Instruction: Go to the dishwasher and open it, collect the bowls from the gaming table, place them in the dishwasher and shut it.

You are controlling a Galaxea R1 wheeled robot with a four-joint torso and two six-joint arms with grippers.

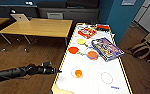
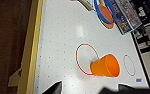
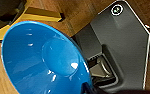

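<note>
The gaming table (image 1: 96,82) has a glossy white top and yellow edges and runs away from me. An orange bowl (image 1: 78,73) sits on it near the front, beside a red ring mark. In the left wrist view the orange bowl (image 2: 106,66) lies just ahead of my left gripper (image 2: 89,90), whose dark fingertips (image 2: 53,88) stand wide apart. From the head view, my left gripper (image 1: 58,71) hovers at the table's left edge. A blue bowl (image 3: 43,60) hangs above the wood floor, close to the right wrist camera, with a dark finger on its rim.
Farther along the table lie a red round piece (image 1: 73,50), a yellow one (image 1: 81,41), a blue-rimmed orange disc (image 1: 92,55) and board-game boxes (image 1: 107,48). A yellow-wood table (image 1: 38,26) with a laptop (image 1: 19,17) stands left. Bags (image 1: 141,48) sit on the floor right.
</note>
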